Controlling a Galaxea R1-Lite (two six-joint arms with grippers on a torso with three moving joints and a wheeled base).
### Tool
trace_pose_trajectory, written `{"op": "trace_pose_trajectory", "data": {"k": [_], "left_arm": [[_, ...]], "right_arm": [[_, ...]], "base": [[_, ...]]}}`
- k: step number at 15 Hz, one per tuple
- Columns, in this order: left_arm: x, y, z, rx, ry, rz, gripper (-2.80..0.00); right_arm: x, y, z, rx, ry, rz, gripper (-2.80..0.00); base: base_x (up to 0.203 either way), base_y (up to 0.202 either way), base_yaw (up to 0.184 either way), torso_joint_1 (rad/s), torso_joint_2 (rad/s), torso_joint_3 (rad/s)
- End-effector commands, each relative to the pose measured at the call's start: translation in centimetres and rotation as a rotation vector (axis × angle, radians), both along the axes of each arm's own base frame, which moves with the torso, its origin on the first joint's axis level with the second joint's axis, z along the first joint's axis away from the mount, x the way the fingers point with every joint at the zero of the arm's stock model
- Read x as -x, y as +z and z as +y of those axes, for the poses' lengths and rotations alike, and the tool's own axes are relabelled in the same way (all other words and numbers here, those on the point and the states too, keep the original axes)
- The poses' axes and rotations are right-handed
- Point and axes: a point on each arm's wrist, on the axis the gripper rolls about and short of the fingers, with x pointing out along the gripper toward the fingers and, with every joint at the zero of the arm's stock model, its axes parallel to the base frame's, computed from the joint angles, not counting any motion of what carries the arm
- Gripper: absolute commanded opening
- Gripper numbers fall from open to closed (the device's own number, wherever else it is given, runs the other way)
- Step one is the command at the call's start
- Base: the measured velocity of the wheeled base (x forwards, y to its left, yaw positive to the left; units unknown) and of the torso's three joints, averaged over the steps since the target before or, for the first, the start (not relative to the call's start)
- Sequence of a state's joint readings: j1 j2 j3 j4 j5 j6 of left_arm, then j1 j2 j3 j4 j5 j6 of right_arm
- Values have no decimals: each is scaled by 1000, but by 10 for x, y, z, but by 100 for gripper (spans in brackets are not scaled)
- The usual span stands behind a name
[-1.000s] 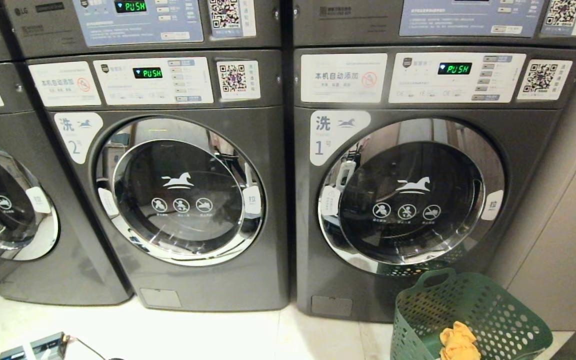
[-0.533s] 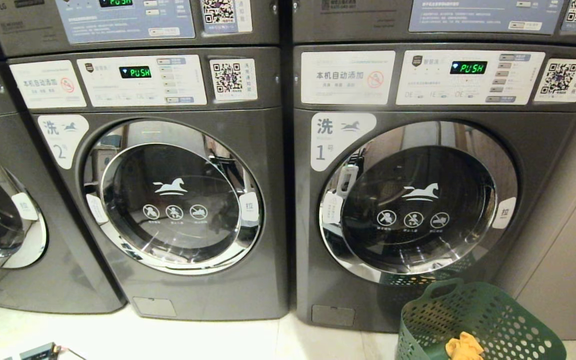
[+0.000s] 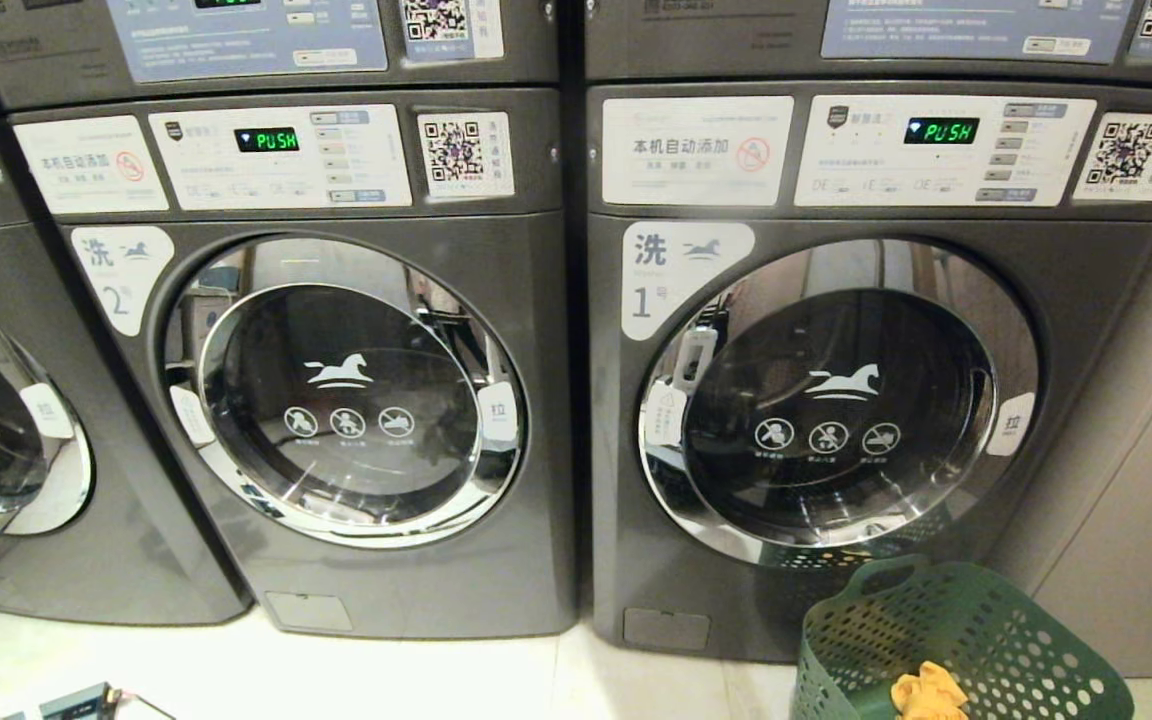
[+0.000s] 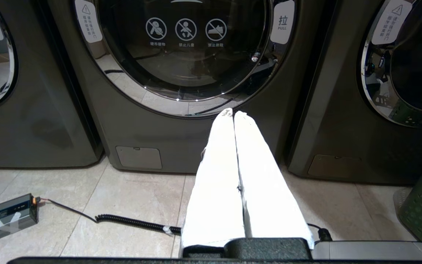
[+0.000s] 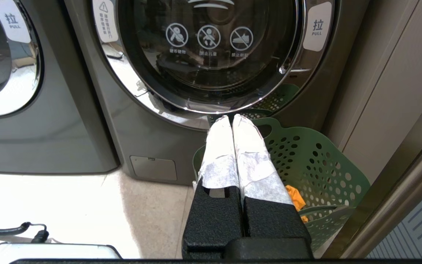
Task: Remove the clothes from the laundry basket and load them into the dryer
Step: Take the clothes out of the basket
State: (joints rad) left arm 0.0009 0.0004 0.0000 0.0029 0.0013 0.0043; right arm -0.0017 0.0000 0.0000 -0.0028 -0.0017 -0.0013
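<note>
Two grippers sat idle, holding nothing: left gripper point(image 4: 233, 113) fingers pressed together over the floor tiles point(image 4: 123, 190), right gripper point(image 5: 232, 117) pressed together just above the laundry basket point(image 3: 996, 640). The basket stood lower right in the head view, yellow-orange clothes point(image 3: 928, 690) inside. Behind it, washer 1 point(image 3: 836, 400) and washer 2 point(image 3: 336, 390), doors closed. Dryer panels point(image 3: 246, 35) showed along the top edge.
</note>
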Motion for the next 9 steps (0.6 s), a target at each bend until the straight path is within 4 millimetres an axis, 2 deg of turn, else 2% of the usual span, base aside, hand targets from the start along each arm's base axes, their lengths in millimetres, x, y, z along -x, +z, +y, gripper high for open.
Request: {"op": "trace_pose_trajectory", "data": {"k": [1,9], "left_arm": [[0,0,0,0,-1,0,-280],[0,0,0,1,0,0,-280]], "right_arm": [[0,0,0,0,0,-2,-280],[0,0,0,-1,0,-1,-280]], "base": [[0,0,0,2,2,-116],[0,0,0,1,1,-208]]}}
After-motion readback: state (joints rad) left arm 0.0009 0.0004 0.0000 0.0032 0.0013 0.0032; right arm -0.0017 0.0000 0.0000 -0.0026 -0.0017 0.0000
